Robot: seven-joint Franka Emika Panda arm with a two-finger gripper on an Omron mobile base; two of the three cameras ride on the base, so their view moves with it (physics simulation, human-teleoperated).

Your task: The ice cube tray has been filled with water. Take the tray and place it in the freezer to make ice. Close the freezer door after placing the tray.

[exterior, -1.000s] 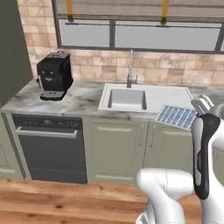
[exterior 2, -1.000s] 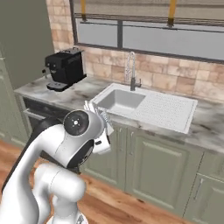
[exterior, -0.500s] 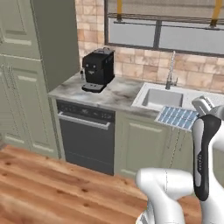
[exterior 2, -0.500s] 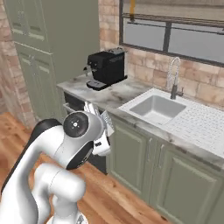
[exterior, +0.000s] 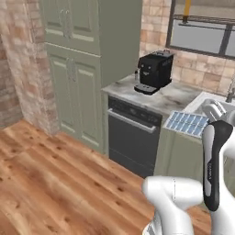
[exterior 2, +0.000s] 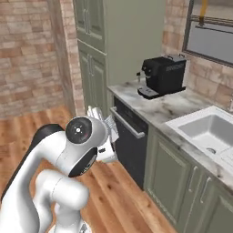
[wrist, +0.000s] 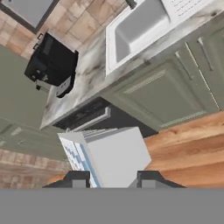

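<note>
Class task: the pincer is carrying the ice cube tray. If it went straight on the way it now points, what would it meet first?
Probably the dark dishwasher front under the counter, just past the ice cube tray held by the pincer; depth is uncertain.

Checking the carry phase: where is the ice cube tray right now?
The ice cube tray is off the counter, held between the gripper fingers; in the left base view it floats before the counter's edge, right of the coffee machine.

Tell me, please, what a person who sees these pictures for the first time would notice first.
The ice cube tray, with pale blue water in its cells, is held in the air by the gripper, in front of the counter's edge. Behind it, a black coffee machine stands on the marble counter, above a dark dishwasher. Tall pale green cabinets rise to its left.
</note>
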